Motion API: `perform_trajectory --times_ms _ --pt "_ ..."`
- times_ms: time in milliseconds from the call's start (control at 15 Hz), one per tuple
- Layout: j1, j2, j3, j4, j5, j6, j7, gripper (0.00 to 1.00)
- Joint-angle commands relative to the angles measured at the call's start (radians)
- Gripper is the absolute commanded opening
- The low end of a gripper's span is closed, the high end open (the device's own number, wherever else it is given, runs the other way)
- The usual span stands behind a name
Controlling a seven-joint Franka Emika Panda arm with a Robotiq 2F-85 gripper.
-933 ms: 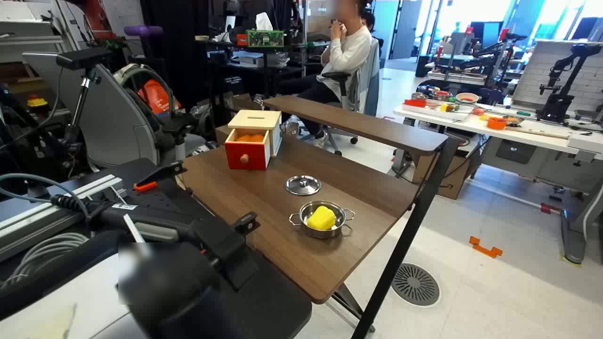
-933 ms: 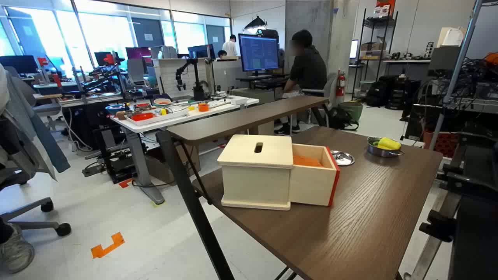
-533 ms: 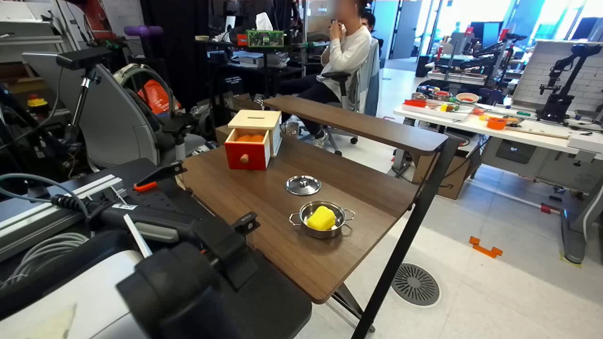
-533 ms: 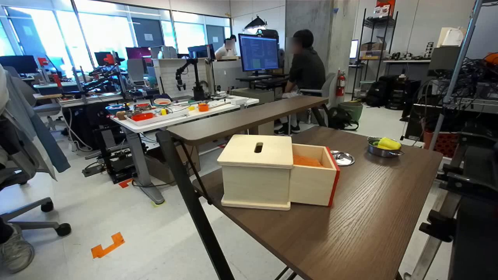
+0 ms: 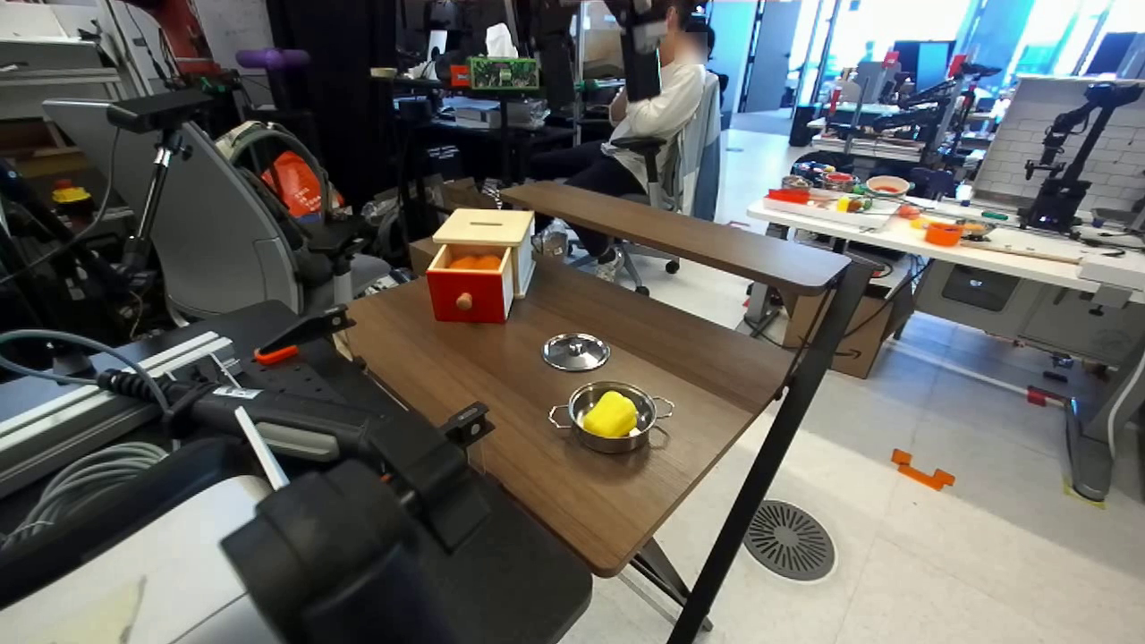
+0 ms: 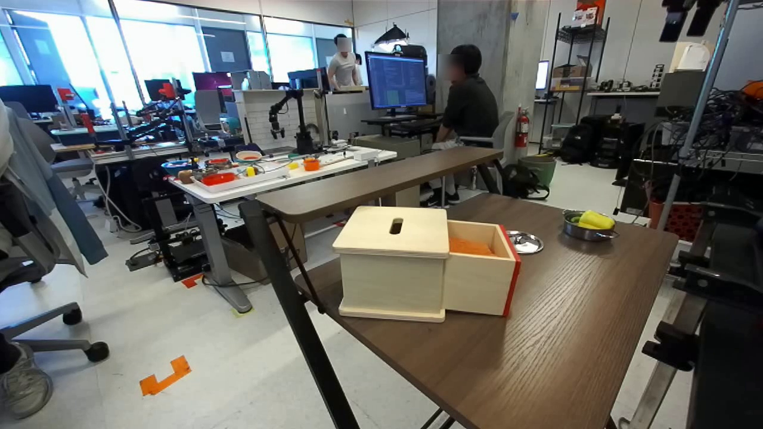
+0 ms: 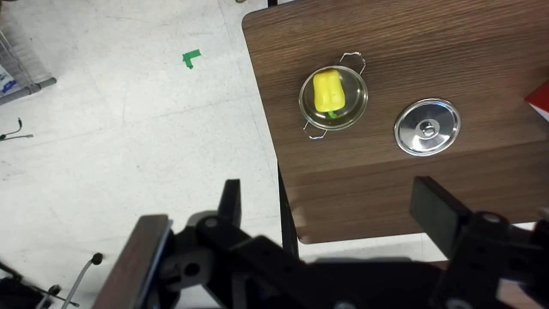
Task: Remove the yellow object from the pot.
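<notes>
Along the six o'clock edge of the wrist view: gripper (image 7: 327,189), black linkage, blurred. Its fingers (image 7: 433,210) are flat-sided slabs spread wide, one near half past seven of centre, the other near four; brown wood-grained table (image 7: 343,171) and pale floor (image 7: 171,141) show between them. In an exterior view the fingers (image 6: 673,24) hang at two o'clock, apart, well above the table.

Pot (image 7: 354,95) stands on the table at half past one of centre: shallow, round, polished metal, thin wire handles at one and seven. Yellow object (image 7: 329,92) lies on its side within: bright, smooth, pepper-shaped, furrowed lengthwise, blunt end just beside the rim at twelve, short green stem toward six. In an exterior view the yellow object (image 6: 597,220) rises above the rim; wall contact, cannot tell.

Lid (image 7: 428,128): round, mirror-bright, central knob; flat on the table, near the pot, between three and four of it. Green tape (image 7: 188,57), L-shaped, on the floor between nine and ten of the pot.

Both exterior views: box (image 6: 393,274), pale wood, slotted top; its red-fronted drawer (image 5: 487,309) juts out with orange contents (image 6: 471,246) inside.
</notes>
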Motion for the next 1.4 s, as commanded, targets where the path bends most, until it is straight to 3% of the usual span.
perform_trajectory --times_ms 0,400,867,1333 --pt "0.002 0.144 -0.020 0.031 -0.022 0.081 0.025 1.00" --pt "0.024 0.369 -0.043 0.063 -0.060 0.190 0.090 1.00" --pt "0.098 0.597 -0.097 0.143 -0.069 0.288 0.160 1.00" --pt "0.165 0.758 -0.145 0.240 -0.041 0.317 0.182 1.00"
